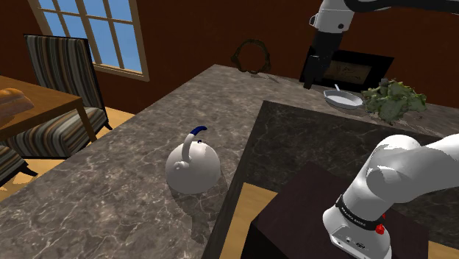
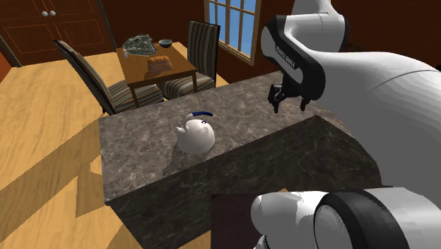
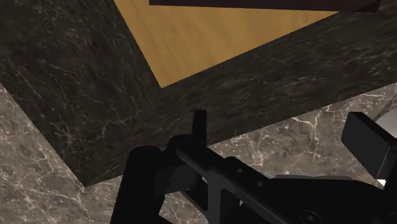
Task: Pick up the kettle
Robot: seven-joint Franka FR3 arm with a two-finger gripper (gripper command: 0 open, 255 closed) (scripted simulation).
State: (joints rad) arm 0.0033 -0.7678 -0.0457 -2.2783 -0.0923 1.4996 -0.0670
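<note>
A round white kettle with a blue-topped handle stands upright on the grey marble counter. In the second exterior view the kettle sits near the counter's middle with its spout towards that view's left. My black gripper hangs well above the counter, far from the kettle towards the shoulder view's upper right. From the second exterior view the gripper is up and to the right of the kettle, its fingers apart and holding nothing. Seen from the wrist, the gripper looks down on marble and a wedge of wooden floor.
A small pan, a leafy green bunch and a dark framed panel sit at the counter's far end below the gripper. My dark stand is at the lower right. Striped chairs and a wooden table stand beyond the counter.
</note>
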